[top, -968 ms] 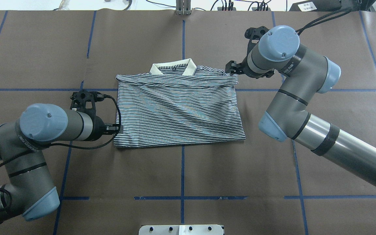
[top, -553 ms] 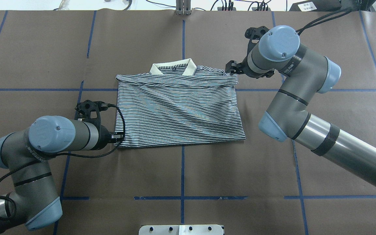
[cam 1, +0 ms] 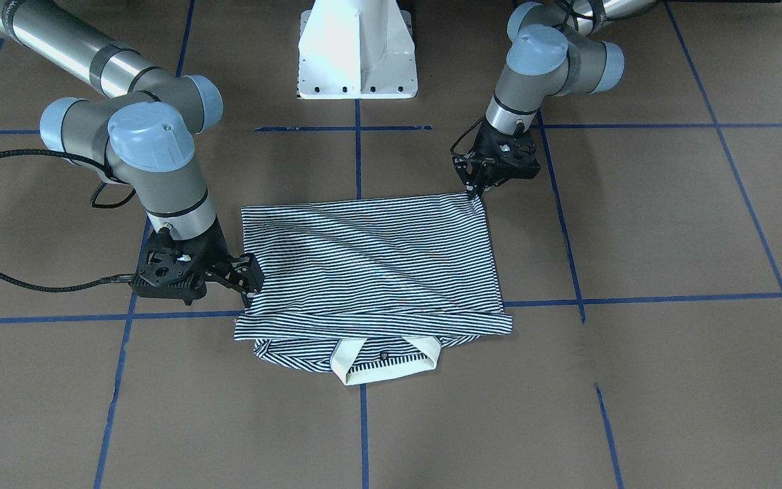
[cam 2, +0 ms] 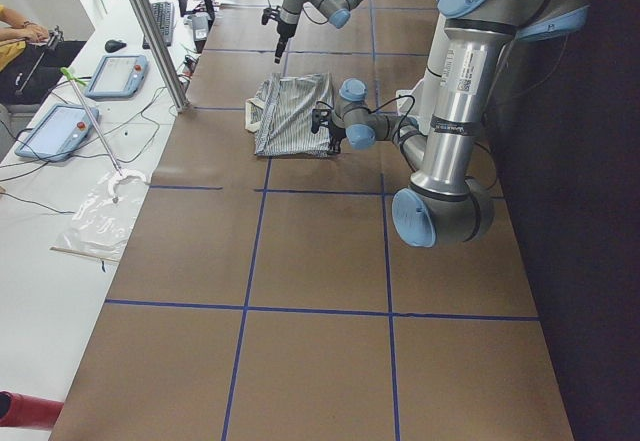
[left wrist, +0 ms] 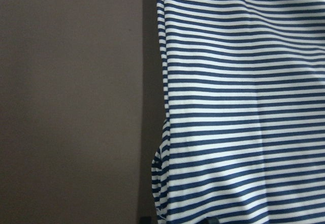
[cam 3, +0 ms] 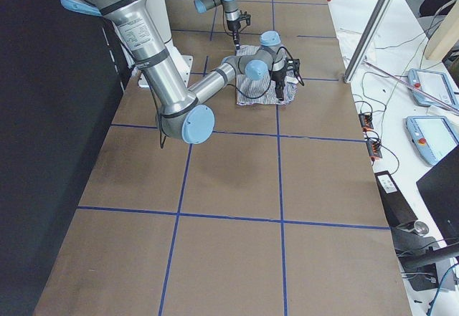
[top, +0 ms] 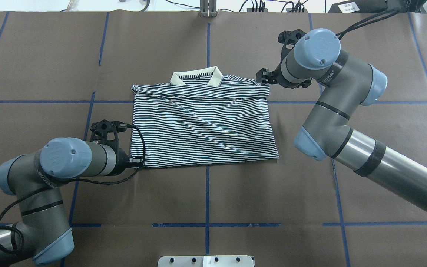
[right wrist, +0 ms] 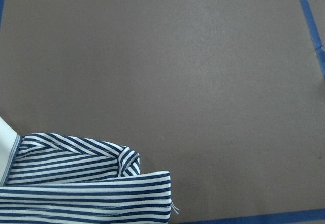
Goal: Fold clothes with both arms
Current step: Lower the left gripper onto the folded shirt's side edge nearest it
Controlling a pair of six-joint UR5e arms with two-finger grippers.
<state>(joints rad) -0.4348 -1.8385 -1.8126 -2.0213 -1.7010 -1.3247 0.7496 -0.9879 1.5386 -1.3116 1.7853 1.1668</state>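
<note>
Though folded into rectangle, striped polo shirt (top: 202, 126) wrinkled, cream collar (top: 217, 77) protruding.

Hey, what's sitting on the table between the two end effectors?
Only the striped polo shirt: it spans diagonally from the left end effector to the right end effector, clearest in the overhead view.

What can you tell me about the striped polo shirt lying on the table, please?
The polo shirt has thin navy-and-white stripes and a plain cream collar. It looks like soft knit fabric. It lies folded into a rough rectangle, wrinkled, flat on the brown table, collar away from the robot. The left gripper is at its near left corner and the right gripper at its far right corner; whether their jaws grip it cannot be told.
</note>
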